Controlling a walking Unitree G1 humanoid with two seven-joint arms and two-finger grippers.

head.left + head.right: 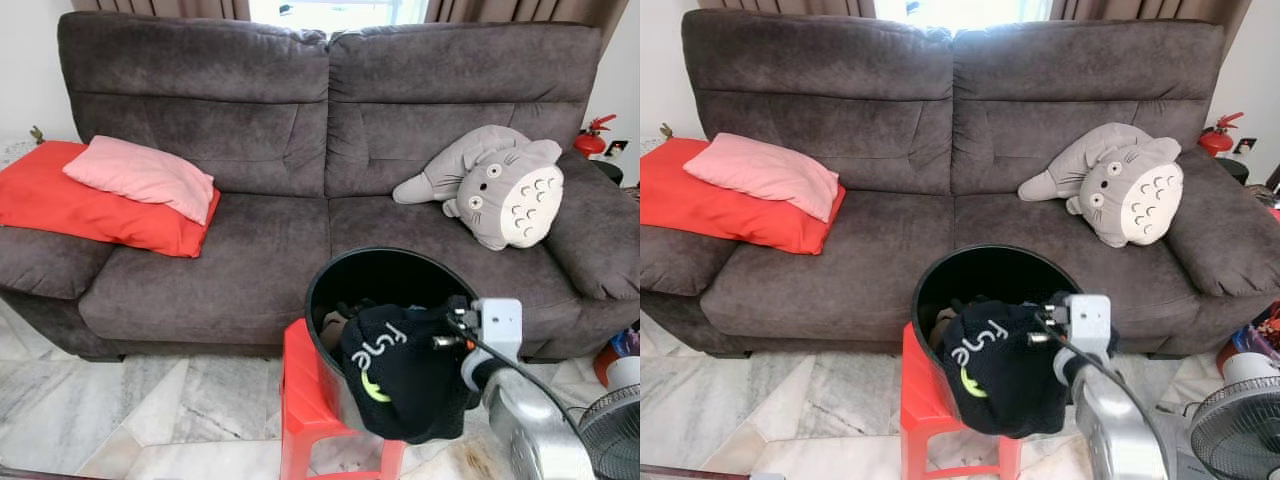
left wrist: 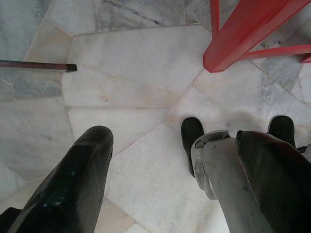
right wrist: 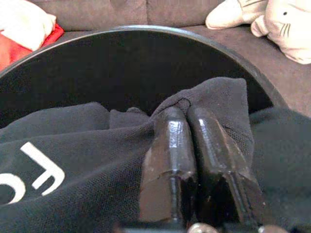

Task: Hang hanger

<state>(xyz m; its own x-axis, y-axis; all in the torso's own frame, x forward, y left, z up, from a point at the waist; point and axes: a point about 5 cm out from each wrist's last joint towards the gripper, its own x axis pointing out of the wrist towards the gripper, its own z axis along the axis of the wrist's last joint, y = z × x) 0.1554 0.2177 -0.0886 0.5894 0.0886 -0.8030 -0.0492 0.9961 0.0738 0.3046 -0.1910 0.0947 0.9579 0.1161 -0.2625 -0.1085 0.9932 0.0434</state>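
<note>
Two wrist views add what the head views lack. The left wrist view looks straight down at white marble floor (image 2: 136, 87), with the left gripper (image 2: 170, 160) hanging idle, its fingers spread wide and nothing between them, beside the robot's own black feet and a leg of the red stool (image 2: 243, 39). The right wrist view shows, close up, the right gripper (image 3: 187, 121) with its fingers pressed together on a fold of black shirt (image 3: 87, 165) at the rim of the black bin (image 3: 146, 34).

From the head, a dark grey sofa (image 1: 270, 150) spans the room; at its left end a pink pillow (image 1: 140, 175) lies on a red cushion (image 1: 80, 205), toward the right a grey plush toy (image 1: 500, 185) lies on the seat. In front, the bin stands on the stool, the shirt draped over its near rim. No hanger can be made out.
</note>
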